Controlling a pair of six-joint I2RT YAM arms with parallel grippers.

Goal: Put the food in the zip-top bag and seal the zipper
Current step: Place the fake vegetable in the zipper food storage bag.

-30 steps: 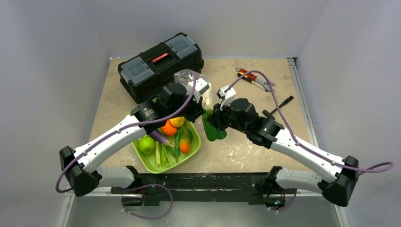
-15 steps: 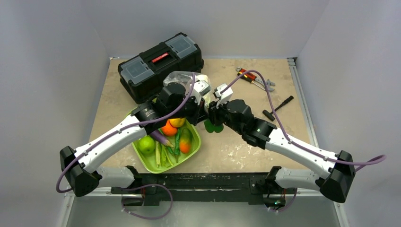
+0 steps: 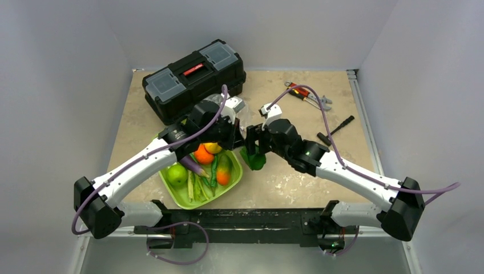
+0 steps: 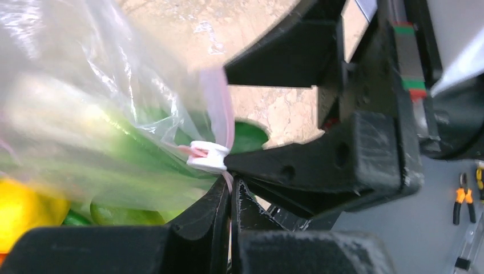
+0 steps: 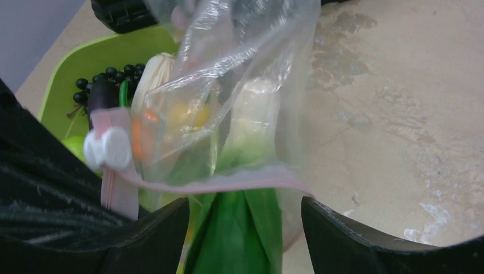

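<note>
The left pincer is pressed together on the pink zipper of the zip-top bag, held up beside the lime-green tray; the bok choy sits half inside the bag (green leaves outside), between the spread fingers of the right pincer.

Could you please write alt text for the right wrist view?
A green-leafed, white-stemmed toy bok choy sits partway through the pink-zippered mouth of a crinkly clear plastic bag, between the right end effector's black fingers. A lime-green tray lies behind.

bok choy leaves cut off below
</note>
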